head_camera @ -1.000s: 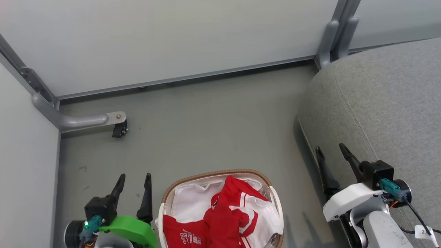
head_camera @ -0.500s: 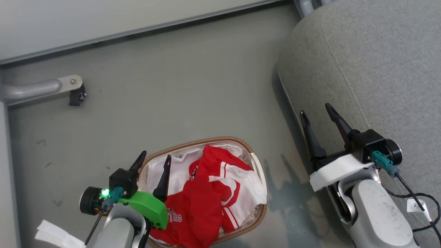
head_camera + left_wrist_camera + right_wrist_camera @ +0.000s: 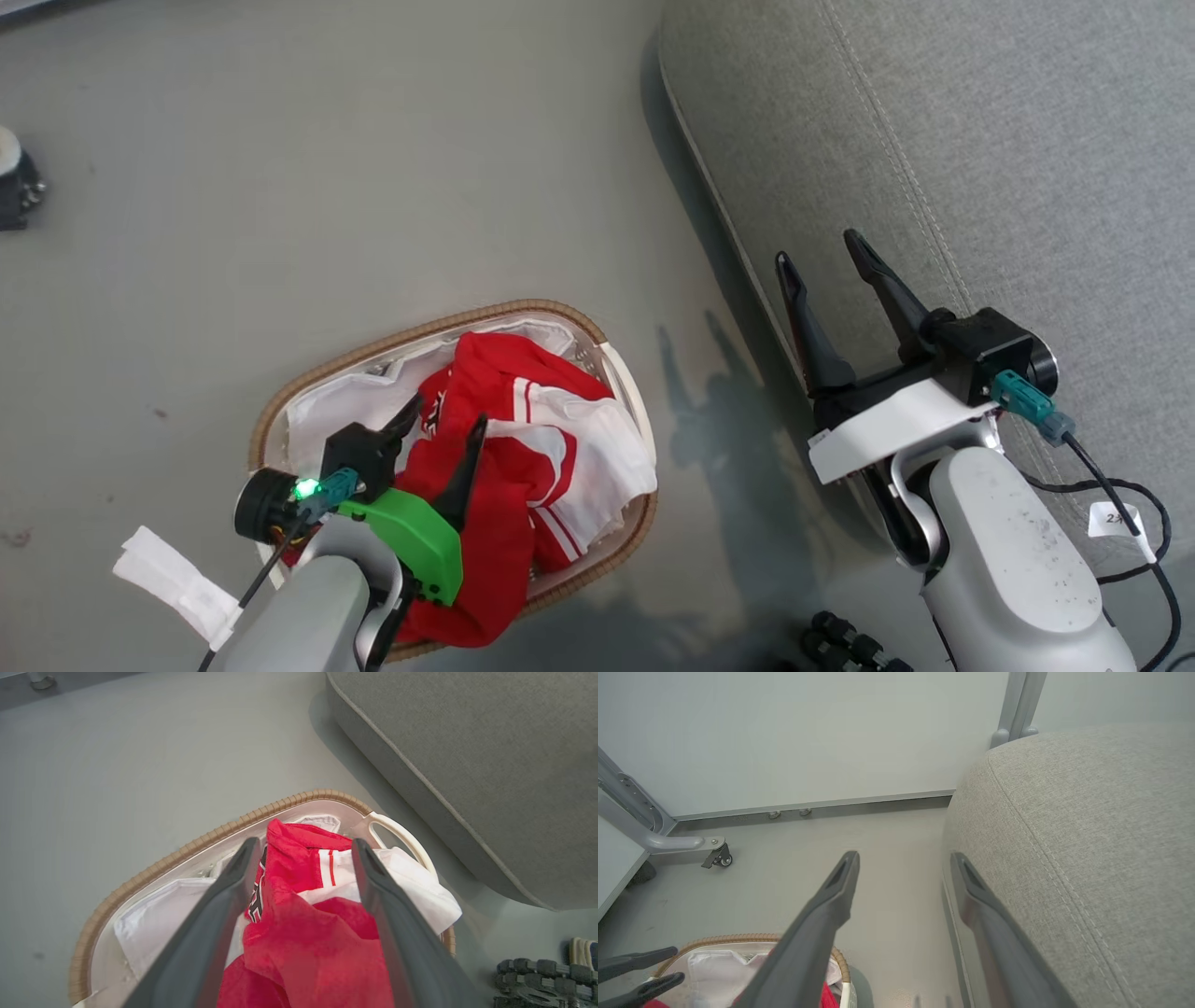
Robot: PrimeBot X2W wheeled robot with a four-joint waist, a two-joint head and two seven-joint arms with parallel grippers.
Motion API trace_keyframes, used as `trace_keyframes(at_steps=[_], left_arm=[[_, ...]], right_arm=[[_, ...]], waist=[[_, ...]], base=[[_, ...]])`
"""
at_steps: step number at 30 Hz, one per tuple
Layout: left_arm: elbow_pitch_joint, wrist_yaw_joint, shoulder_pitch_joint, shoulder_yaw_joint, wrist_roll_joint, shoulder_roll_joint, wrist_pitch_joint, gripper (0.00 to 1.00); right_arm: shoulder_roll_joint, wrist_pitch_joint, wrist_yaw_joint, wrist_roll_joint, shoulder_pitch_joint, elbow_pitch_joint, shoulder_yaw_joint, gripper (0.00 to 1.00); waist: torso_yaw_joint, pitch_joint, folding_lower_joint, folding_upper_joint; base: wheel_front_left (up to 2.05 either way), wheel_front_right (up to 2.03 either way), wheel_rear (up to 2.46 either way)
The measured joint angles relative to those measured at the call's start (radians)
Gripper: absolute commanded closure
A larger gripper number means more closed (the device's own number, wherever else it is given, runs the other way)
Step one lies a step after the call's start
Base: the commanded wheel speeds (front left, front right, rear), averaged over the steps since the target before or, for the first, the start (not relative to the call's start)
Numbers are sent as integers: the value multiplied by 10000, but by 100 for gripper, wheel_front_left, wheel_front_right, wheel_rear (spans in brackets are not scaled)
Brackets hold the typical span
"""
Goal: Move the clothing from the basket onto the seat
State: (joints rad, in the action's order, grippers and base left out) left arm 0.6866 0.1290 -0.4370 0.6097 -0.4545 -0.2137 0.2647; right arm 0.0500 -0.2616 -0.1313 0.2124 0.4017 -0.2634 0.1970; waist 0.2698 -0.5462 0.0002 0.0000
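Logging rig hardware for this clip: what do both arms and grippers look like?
Left gripper: two long dark fingers, bright green shell, glowing green light, teal plug, white tape. Right gripper: matching dark fingers, white shell, teal plug, black cable with a white tag.

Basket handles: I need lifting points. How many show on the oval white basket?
1: a white loop handle on the basket end nearest the grey fabric seat; another may hide under the left arm.

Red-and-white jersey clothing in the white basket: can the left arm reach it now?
Probably yes: the left gripper hangs open right above the red-and-white jersey clothing heaped in the brown-rimmed white plastic basket, with nothing between.
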Motion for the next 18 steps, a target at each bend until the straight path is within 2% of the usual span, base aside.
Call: trace_keyframes(at_steps=[5,11,18], left_arm=[[412,0,-269,1014,-608,-134,0,0],[853,0,-647,2824,-1557,-405,0,0],[1707,0,-1150,3937,-1776,-564,0,0]], right_arm=[[0,0,0,171,67,-44,140,0],[-2,0,0,291,164,-38,234,0],[-4,0,0,334,222,17,314,0]], waist=[[357,-462,0,0],[683,-888,0,0],[759,-1190,0,1]], base=[[0,0,0],[0,0,0],[0,0,0]])
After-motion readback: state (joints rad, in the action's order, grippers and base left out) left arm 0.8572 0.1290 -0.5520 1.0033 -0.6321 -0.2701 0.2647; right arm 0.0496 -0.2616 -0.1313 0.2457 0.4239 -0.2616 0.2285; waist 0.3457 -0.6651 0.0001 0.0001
